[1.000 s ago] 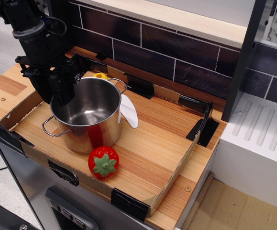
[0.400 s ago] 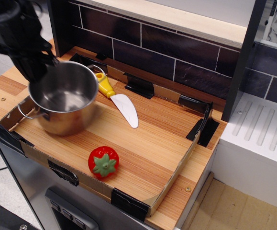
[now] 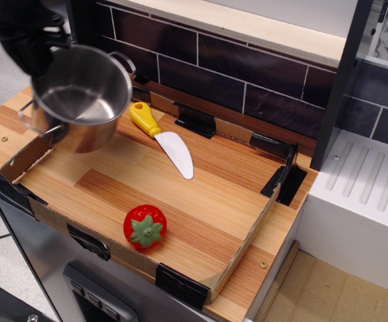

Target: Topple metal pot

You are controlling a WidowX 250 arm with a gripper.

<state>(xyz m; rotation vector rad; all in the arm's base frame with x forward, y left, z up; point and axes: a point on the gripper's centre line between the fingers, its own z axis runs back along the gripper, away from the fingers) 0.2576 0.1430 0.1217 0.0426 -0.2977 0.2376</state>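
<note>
Since the earlier frames the metal pot [image 3: 82,97] has risen toward the upper left, off the surface [image 3: 200,208]; the hand [image 3: 29,40] grips its rim. It hangs upright, so toppling remains.

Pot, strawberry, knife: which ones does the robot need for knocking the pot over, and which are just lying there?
Needed for the job:
- metal pot, lifted at the tray's left end
- gripper, dark and blurred at the pot's rim

Just lying about:
- toy strawberry, near the front edge
- toy knife, yellow handle
- cardboard-edged tray
</note>
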